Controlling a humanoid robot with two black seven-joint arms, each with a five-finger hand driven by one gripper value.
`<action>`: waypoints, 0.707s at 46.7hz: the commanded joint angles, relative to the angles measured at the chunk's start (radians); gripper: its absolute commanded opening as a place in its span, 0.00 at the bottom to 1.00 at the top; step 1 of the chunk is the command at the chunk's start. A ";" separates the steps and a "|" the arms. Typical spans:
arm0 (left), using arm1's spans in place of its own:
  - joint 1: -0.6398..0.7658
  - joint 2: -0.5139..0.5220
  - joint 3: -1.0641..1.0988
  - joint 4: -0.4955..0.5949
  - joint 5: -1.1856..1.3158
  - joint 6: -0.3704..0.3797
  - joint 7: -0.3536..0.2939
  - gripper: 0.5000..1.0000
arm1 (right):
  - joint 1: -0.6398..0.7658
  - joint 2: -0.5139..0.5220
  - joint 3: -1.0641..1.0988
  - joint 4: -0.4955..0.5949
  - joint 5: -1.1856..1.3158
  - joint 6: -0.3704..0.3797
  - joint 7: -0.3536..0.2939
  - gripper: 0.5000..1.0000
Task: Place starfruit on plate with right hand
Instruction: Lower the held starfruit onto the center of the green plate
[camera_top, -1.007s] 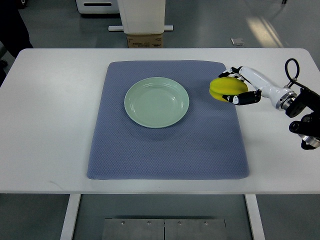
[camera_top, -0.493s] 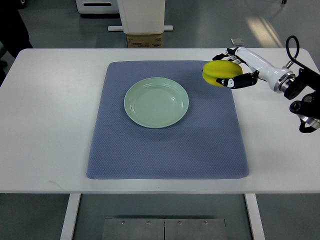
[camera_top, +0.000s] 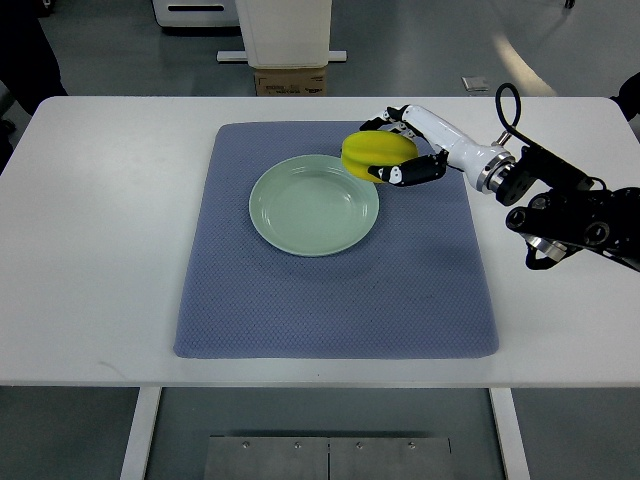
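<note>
Right hand (camera_top: 400, 150) grips the starfruit (camera_top: 375, 155) over the upper right rim of the plate (camera_top: 300, 215).

The hand's fingers curl around the yellow starfruit from the right side, dark fingertips (camera_top: 395, 177) pressing on its lower edge, so the fruit is held clear of the plate's surface and overlaps only the plate's rim in this view; whether it touches the rim cannot be told. The white forearm runs from the hand toward the right edge, ending in a black wrist assembly (camera_top: 565, 210) above the white table (camera_top: 100, 250). The pale green plate sits empty near the middle of the blue-grey mat (camera_top: 330, 310), which covers the table's centre. A cardboard box (camera_top: 290, 80) stands on the floor beyond the table's far edge.
</note>
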 joint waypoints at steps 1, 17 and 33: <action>0.000 0.000 -0.001 0.000 0.000 0.000 0.000 1.00 | -0.006 0.040 0.011 -0.029 0.015 0.001 0.000 0.00; 0.000 0.000 0.000 0.000 0.000 -0.001 0.000 1.00 | -0.064 0.186 0.047 -0.191 0.029 0.052 -0.003 0.00; 0.000 0.000 -0.001 0.000 0.000 0.000 0.000 1.00 | -0.143 0.280 0.051 -0.279 0.030 0.063 -0.005 0.00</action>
